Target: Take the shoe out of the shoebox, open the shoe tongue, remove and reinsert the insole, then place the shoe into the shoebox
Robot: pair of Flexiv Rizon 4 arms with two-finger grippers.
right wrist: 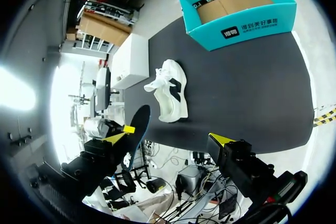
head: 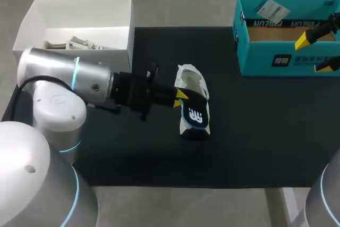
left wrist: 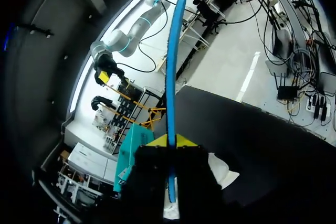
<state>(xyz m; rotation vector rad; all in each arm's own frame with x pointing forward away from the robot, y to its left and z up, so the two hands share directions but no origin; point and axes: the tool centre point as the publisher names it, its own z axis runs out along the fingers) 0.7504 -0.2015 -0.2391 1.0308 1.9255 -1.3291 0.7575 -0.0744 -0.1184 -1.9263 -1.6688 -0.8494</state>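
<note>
On the black tabletop [head: 255, 131] our white shoe [head: 187, 75] lies mid-scene. Our left end effector [head: 179, 95] clamps the insole [head: 195, 112] above it. Our right end effector [head: 317, 52] gapes empty by the shoebox [head: 265, 59], far right.

Hand [left wrist: 168, 141] clamping edge-on insole [left wrist: 169, 77], shoe [left wrist: 219, 169] below

A white shoe [head: 190, 78] with black side marks lies near the middle of the black table top [head: 255, 131], its opening spread wide; its black insole [head: 195, 115], with a white logo and a blue edge, is out of the shoe, pinched in my left gripper [head: 180, 98]; the teal shoebox [head: 276, 59] stands open at the far right, well apart.
</note>
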